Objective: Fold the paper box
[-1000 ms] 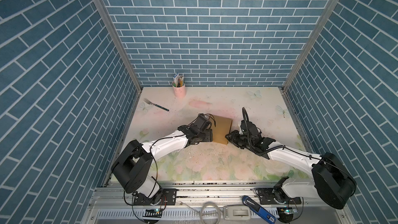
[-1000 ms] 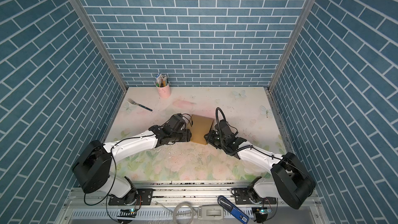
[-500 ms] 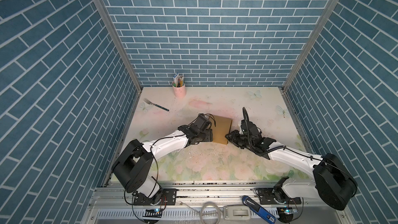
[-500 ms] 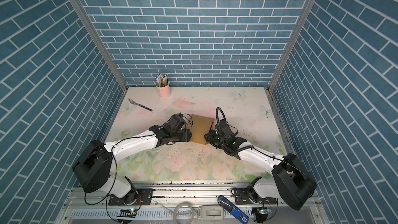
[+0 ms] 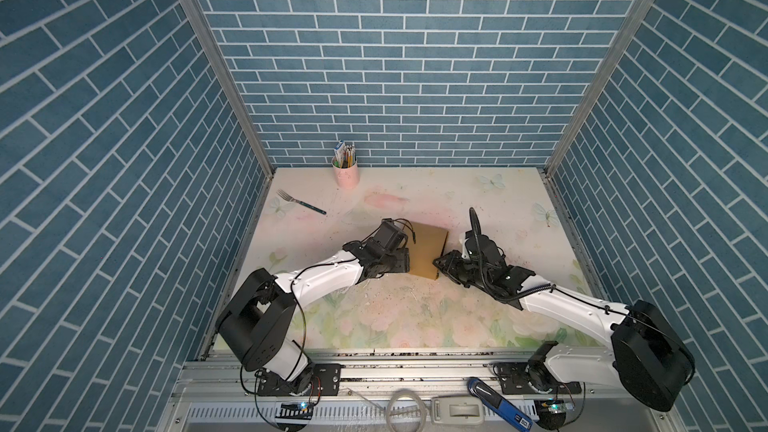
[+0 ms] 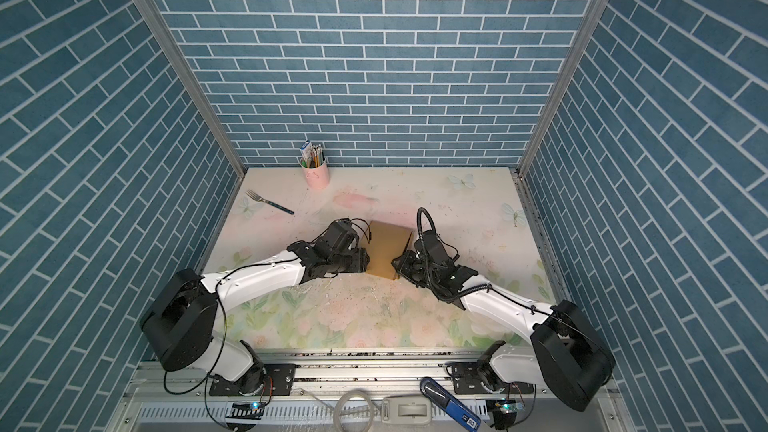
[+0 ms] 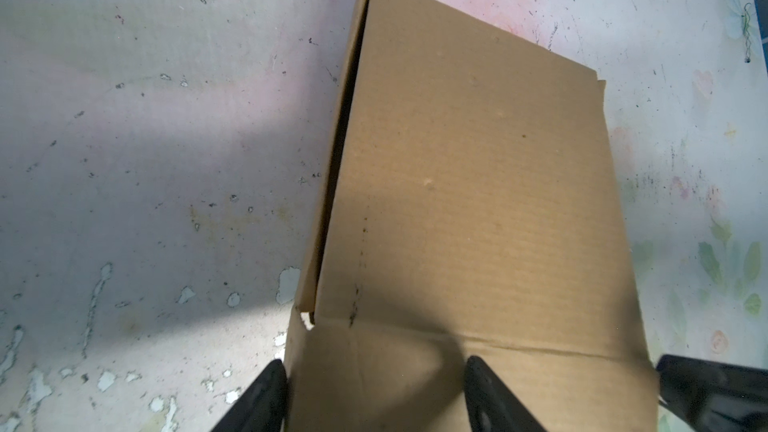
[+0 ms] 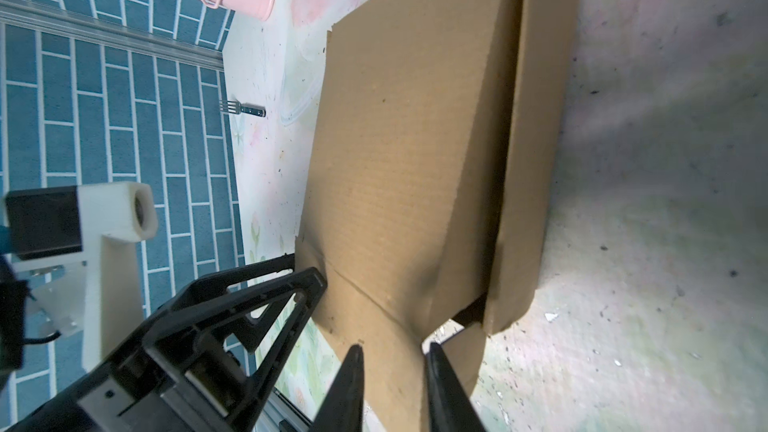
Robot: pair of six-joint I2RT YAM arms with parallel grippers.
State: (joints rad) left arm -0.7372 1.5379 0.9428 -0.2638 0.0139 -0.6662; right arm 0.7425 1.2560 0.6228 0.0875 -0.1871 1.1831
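The paper box (image 5: 428,249) lies mid-tabletop (image 5: 415,317), nearer the robot than the pink cup (image 5: 345,174) and a little to its right. It looks all but folded. Its lid (image 7: 478,160) is down, though the left wrist view shows a dark slit along one long edge where lid and side wall (image 7: 328,209) have not yet met.

The left fingers (image 7: 266,396) stand apart against the box's end, one at its corner and one on the end face, with no pinch that I can see. The right fingers (image 8: 347,392) are nearly closed with cardboard between them. They appear to be nipping the box's corner on the side away from the cup.

The step in hand seems to be seating that lid. To do it well, keep the right pinch light and still, since the card already looks creased near that corner (image 8: 436,280). Use the left fingers to steady the end and hold the side wall upright while the lid edge goes down. Press evenly, because a push at one end alone may slide the box or spring the slit wider.

Set against the pictures from a second ago, the right arm has moved a little, its gripper slightly higher. Box, left arm and finger spacing roughly match.
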